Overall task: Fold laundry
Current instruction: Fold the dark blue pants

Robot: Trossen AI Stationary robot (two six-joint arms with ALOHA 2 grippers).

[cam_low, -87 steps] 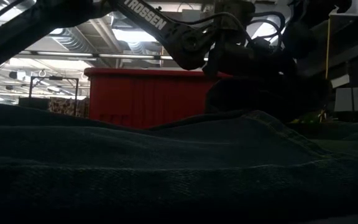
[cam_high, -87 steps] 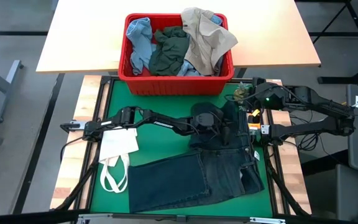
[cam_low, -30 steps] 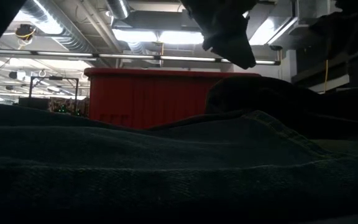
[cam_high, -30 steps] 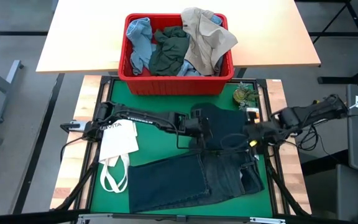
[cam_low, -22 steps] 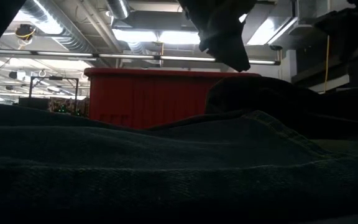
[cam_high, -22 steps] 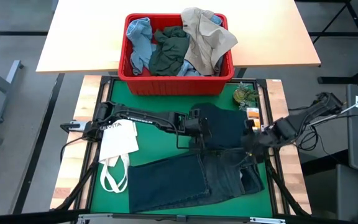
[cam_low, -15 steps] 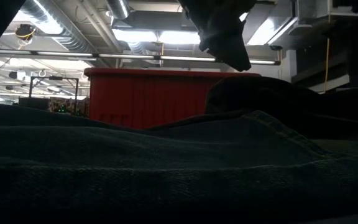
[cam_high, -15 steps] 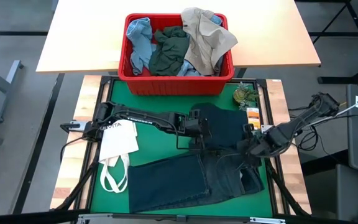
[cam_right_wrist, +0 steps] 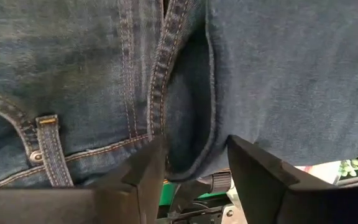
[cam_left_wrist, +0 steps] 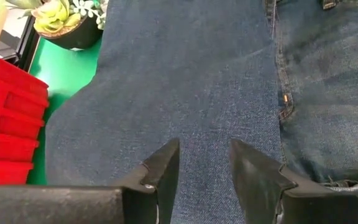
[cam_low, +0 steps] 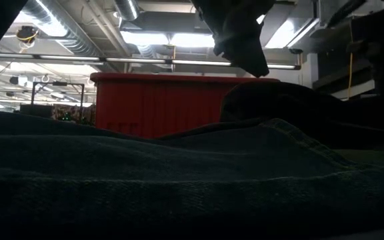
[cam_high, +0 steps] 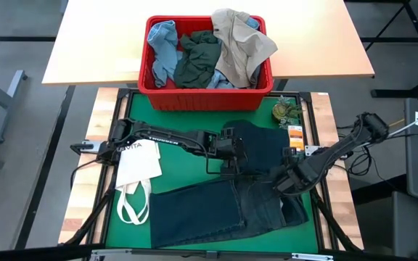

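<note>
The dark navy denim jeans (cam_high: 231,190) lie spread on the green table (cam_high: 133,119), just in front of the big red plastic basket (cam_high: 206,93), and the basket is the thing to find everything else by. One leg is folded up toward the basket and the other leg lies flat, pointing away from the basket's right side. The left end effector (cam_left_wrist: 204,163) is low over the folded leg, on the side of the jeans near the basket. Its two fingers are a little way apart with only cloth under them, and it holds nothing. The right end effector (cam_right_wrist: 194,163) is farther from the basket, at the waist edge of the jeans, by the thick seam. Its fingers are wide apart with the folded edge between them, but they do not squeeze it yet. Things could go wrong here, I think. If the right fingers close on only the top layer, the jeans could open up instead of folding. If they grab too little, the heavy cloth could slip out. A pull could also drag the jeans into the small green plant in a dark pot (cam_high: 282,112) beside the basket. More clothes, light blue, dark green-grey and beige, wait in the basket.
</note>
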